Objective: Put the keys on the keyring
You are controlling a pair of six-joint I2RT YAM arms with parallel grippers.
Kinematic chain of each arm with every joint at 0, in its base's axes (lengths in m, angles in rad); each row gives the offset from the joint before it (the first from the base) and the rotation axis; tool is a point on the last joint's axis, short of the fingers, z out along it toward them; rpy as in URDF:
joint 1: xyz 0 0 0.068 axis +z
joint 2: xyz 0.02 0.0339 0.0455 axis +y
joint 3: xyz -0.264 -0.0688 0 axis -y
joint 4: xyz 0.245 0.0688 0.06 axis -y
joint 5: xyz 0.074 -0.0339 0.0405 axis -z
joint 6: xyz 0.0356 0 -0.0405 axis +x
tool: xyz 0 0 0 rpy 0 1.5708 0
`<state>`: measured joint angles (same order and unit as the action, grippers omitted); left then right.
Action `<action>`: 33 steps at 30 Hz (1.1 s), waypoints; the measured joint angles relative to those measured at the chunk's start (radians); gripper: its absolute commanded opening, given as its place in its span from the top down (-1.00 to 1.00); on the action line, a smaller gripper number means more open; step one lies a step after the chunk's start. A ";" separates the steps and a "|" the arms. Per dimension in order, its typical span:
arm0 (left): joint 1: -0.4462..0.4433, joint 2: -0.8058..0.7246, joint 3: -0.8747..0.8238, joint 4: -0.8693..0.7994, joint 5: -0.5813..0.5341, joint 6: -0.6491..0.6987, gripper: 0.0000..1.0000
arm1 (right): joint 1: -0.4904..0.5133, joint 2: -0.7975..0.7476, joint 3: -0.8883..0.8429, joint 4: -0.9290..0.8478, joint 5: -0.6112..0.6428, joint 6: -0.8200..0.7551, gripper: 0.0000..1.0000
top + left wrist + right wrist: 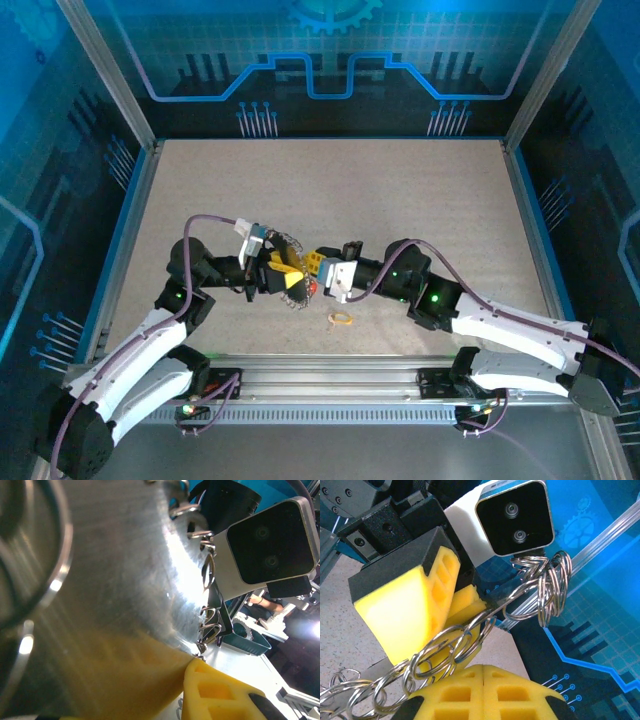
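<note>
**Silver keyring held up at centre; one key down on the table**

Grip: the left gripper (283, 272) has its jaws nearly closed and looks clamped on the keyring (470, 637). The keyring reads here as a large round metal disc with small silver rings along its rim, held above the table (420, 200) mid-workspace. The right gripper (484, 672) has its yellow pads (455, 695) pressed flat together with nothing seen between them. Its tips sit just under the rings; touching or not, can't tell.

Step, as I judge it: the keyring is being presented for threading, and no key is plainly in hand. A small yellowish thing, likely a key (340, 319), lies on the table just on the base side of the grippers. The red speck (313, 288) at the right gripper's tip may be the other key, but it is too small to call.

Next move calls for:
- The right gripper opens and stays up at the keyring to work there.
- It then closes again at the rings while the left gripper holds steady.
- The rings are small against those pads, so alignment will be fussy.

Views:
- The top view gives the layout and the table key.
- The right wrist view gives the small rings and both grippers' pads sharply.
- The left wrist view gives blurred metal very close, with rings along its edge.
</note>
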<state>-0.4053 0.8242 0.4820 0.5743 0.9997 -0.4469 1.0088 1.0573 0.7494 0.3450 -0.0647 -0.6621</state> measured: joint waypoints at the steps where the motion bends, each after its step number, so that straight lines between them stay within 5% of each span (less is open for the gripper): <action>1: 0.000 0.000 0.000 0.000 0.000 0.000 1.00 | 0.001 0.000 0.000 0.001 0.005 0.000 1.00; 5: 0.000 0.000 0.000 0.000 -0.009 0.000 1.00 | 0.001 0.000 0.000 0.012 0.010 0.000 0.98; 8: 0.000 0.000 0.000 0.000 -0.017 0.000 1.00 | 0.001 -0.005 -0.002 0.024 0.009 -0.002 0.42; 10: 0.000 -0.001 -0.001 0.000 -0.015 0.000 1.00 | 0.000 -0.018 -0.010 0.039 0.010 -0.004 0.30; 33: -0.003 0.013 -0.001 0.041 -0.015 -0.053 1.00 | 0.006 -0.049 -0.037 0.052 -0.021 -0.035 0.53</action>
<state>-0.4088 0.8375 0.4808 0.6155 0.9844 -0.4999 1.0149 1.0084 0.7120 0.3973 -0.0856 -0.6975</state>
